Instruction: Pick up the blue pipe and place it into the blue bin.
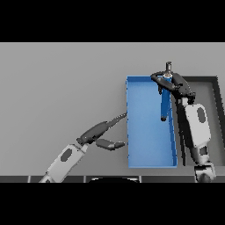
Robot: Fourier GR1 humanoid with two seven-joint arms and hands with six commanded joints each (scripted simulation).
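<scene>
The right hand (172, 82) has its fingers curled tight around the top of the blue pipe (165, 102), which hangs over the far right part of the blue bin (149, 163). The left hand (102, 133) rests with its fingers spread apart, just left of the bin.

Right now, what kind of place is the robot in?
Probably a sorting workbench. There's a plain grey table, a blue bin and a dark tray beside it. The right hand holds a blue pipe over the bin; the left hand waits nearby.
</scene>
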